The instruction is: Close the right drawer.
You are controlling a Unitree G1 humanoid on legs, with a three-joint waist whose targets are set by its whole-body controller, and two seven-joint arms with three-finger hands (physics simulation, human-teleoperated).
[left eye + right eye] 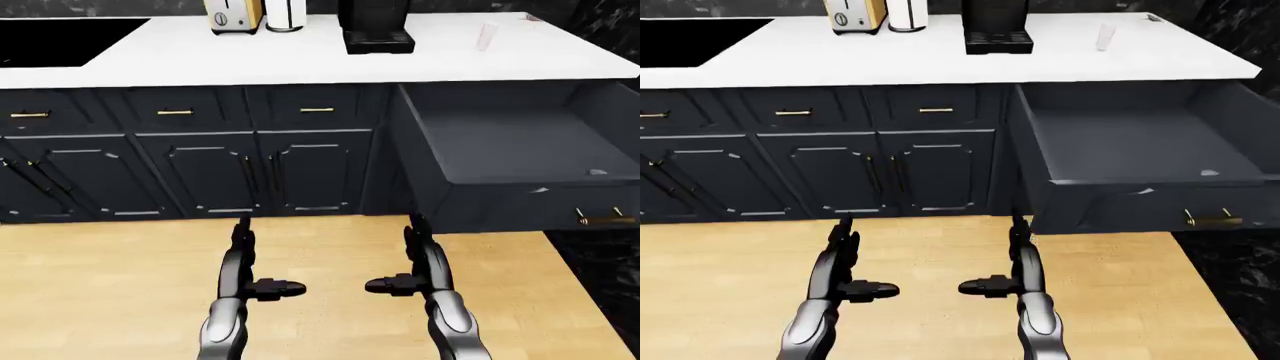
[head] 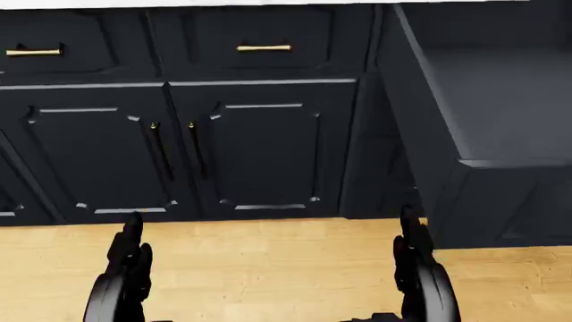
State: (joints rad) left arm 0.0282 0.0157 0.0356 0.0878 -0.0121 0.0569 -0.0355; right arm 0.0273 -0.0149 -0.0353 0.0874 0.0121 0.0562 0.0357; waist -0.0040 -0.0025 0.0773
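Observation:
The right drawer (image 1: 1140, 142) stands pulled far out of the dark cabinet under the white counter, its inside bare. On its face, low at the right of the right-eye view, sits a brass handle (image 1: 1212, 219). My left hand (image 1: 845, 251) and right hand (image 1: 1018, 244) hang low over the wooden floor, fingers straight and thumbs turned inward, both open and holding nothing. The right hand is just left of the drawer's near corner, not touching it. The head view shows the drawer's left wall (image 2: 420, 121) and part of its bare inside.
Shut drawers with brass handles (image 1: 316, 110) and cabinet doors (image 1: 310, 172) run along the left. On the counter (image 1: 300, 56) stand a toaster (image 1: 232, 15), a white canister (image 1: 285, 13), a black coffee machine (image 1: 376, 26) and a glass (image 1: 486, 36). Dark marble floor (image 1: 610, 277) lies at right.

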